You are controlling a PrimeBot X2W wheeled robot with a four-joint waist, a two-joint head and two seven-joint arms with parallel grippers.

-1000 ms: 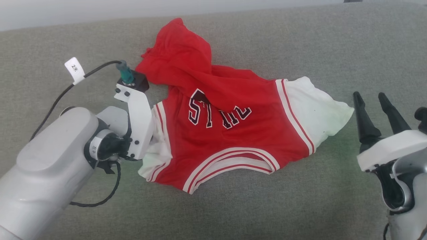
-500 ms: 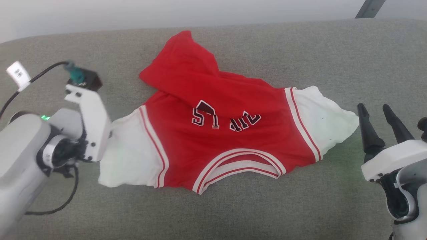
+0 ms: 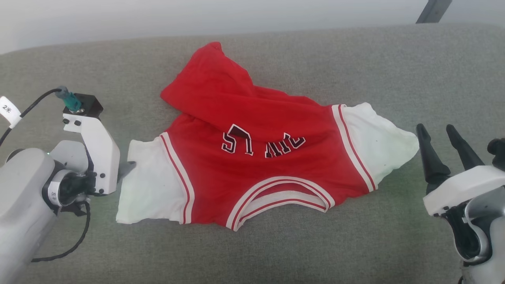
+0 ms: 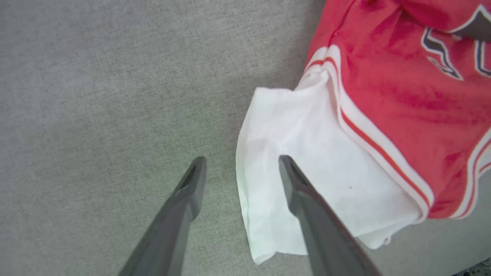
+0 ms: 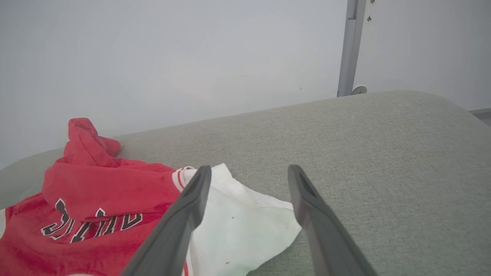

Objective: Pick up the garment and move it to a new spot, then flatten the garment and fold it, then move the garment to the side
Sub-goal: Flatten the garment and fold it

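The garment [image 3: 256,157], a red jersey with white sleeves and black white-outlined lettering, lies on the grey cushion with its neckline toward me. Its lower part is folded up over the lettering and bunched toward the back. My left gripper [image 4: 241,159] is open at the outer edge of the left white sleeve [image 3: 150,185]; one finger is over the sleeve, the other over bare cushion, and nothing is clamped. In the head view its wrist mount hides most of the left gripper [image 3: 125,169]. My right gripper [image 3: 434,127] stands open just right of the right sleeve [image 5: 245,222], holding nothing.
The grey fabric cushion [image 3: 276,244] stretches all around the garment, with bare fabric in front and to the right. Its far edge meets a pale wall [image 3: 158,19]. A metal post [image 5: 351,46] rises behind the far right corner.
My left gripper dragged the bunched left sleeve out to the left, spreading it flat, then opened and let it go. The head view shifted. The right gripper stayed open in place.
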